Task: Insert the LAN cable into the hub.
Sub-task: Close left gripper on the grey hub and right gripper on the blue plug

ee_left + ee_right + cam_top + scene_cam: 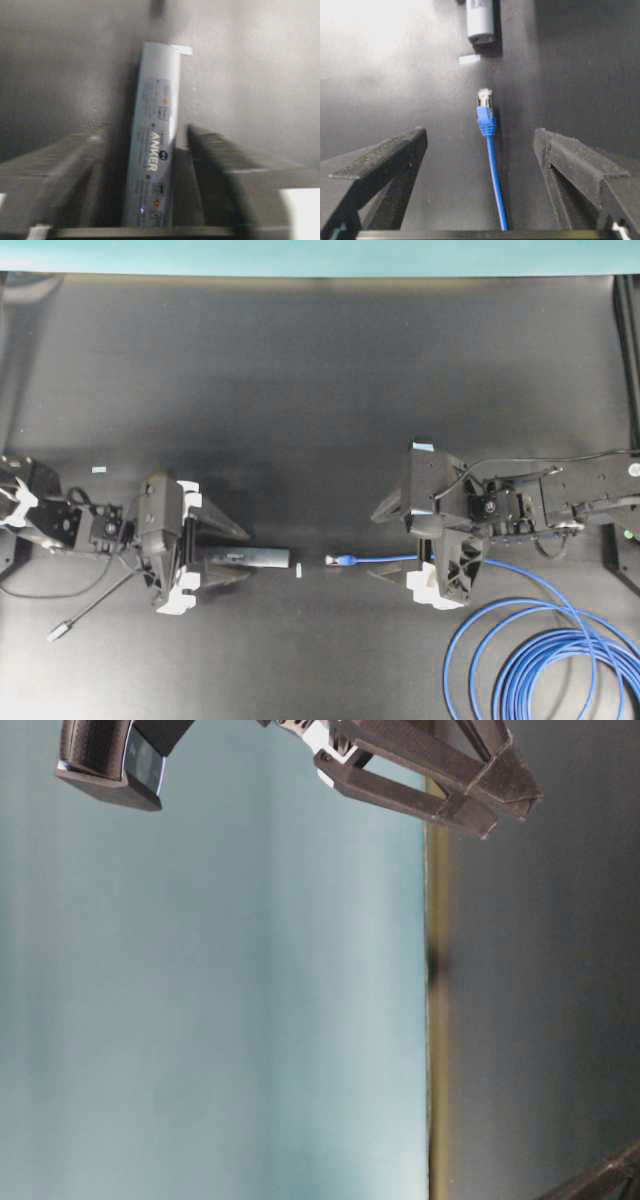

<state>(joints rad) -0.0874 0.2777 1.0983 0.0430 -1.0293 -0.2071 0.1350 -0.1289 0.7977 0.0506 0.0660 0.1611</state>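
Note:
The hub (252, 560) is a slim grey bar lying flat on the black table. My left gripper (245, 558) is open and straddles its near half. In the left wrist view the hub (155, 140) lies between the fingers with a gap on each side of my left gripper (146, 131). The LAN cable's plug (336, 561) lies on the table, pointing at the hub's end and a short gap away. My right gripper (375, 540) is open well above the cable just behind the plug. In the right wrist view the plug (485, 107) lies ahead of my open right gripper (480, 134), touching neither finger.
A small white tab (299, 570) lies between hub and plug; it also shows in the right wrist view (469, 59). The blue cable's loops (540, 660) lie at the front right. The hub's thin grey cable ends in a silver plug (60, 630) at the front left.

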